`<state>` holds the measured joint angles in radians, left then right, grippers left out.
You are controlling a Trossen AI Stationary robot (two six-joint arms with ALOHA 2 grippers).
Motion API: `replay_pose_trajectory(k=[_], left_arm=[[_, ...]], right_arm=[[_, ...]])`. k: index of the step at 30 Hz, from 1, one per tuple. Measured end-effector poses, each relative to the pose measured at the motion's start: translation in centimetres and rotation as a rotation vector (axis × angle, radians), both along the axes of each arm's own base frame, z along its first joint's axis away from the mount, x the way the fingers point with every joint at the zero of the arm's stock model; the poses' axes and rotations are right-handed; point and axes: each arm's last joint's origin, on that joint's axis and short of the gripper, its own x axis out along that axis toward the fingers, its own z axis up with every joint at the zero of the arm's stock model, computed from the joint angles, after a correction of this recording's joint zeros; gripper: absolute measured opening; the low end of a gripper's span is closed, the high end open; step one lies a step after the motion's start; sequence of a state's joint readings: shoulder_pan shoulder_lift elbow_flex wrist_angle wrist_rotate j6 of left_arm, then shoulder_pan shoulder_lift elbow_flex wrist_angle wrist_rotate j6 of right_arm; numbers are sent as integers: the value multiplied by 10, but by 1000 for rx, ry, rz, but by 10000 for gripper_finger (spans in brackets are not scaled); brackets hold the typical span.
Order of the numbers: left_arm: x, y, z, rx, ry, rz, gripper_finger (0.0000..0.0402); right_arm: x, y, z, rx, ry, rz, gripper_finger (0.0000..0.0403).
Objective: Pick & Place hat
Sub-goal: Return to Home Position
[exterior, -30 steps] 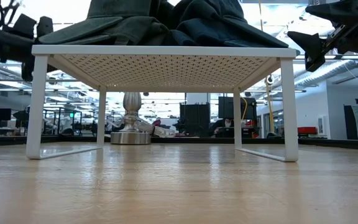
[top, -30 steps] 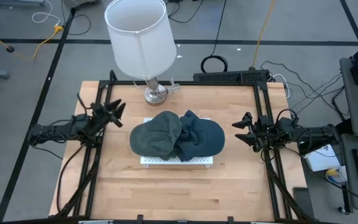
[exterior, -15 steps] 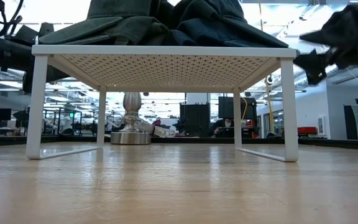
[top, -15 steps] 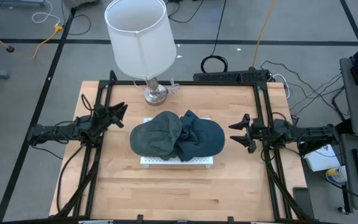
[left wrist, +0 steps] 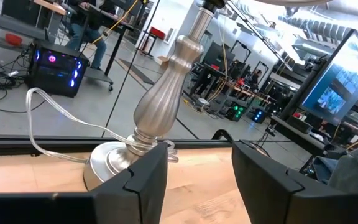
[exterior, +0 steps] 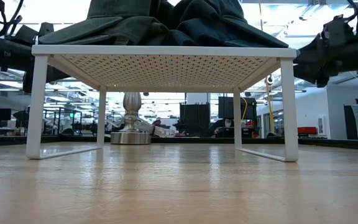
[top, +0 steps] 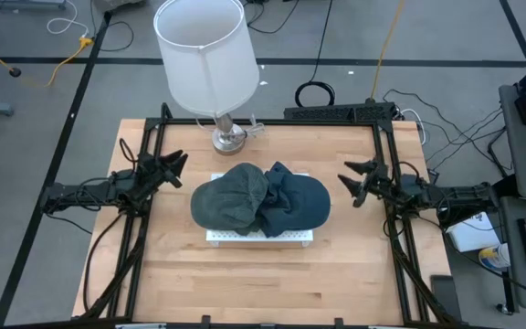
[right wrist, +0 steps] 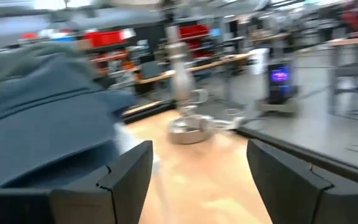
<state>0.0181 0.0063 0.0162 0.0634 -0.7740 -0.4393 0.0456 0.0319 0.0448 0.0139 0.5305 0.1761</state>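
In the middle of the frame, the caps [top: 245, 199] sit piled on the white shelf [top: 261, 237]. The left gripper [top: 172, 166], middle left, and right gripper [top: 347, 177], middle right, hold nothing, fingers apart. Stacking looks done; only parking the arms is left.

Lamp [top: 203, 55], white shade, silver base [top: 229, 139]: stands at tabletop [top: 272, 274] back edge, left of centre. Black power strip [top: 341, 112] and coiled black cable [top: 315, 93] on the floor beyond.

the 2 arms reach inward from opposite sides, left gripper [top: 173, 168] and right gripper [top: 348, 179] parted, empty.
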Motion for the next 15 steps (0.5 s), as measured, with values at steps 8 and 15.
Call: replay_pose_trajectory(k=[8,15], left_arm=[[0,0,0,16,16,0,199],[0,0,0,13,13,-2,201]], right_arm=[[-2,-3,5,-8,-49,-123,254],[-3,-3,19,8,-197,-124,254]])
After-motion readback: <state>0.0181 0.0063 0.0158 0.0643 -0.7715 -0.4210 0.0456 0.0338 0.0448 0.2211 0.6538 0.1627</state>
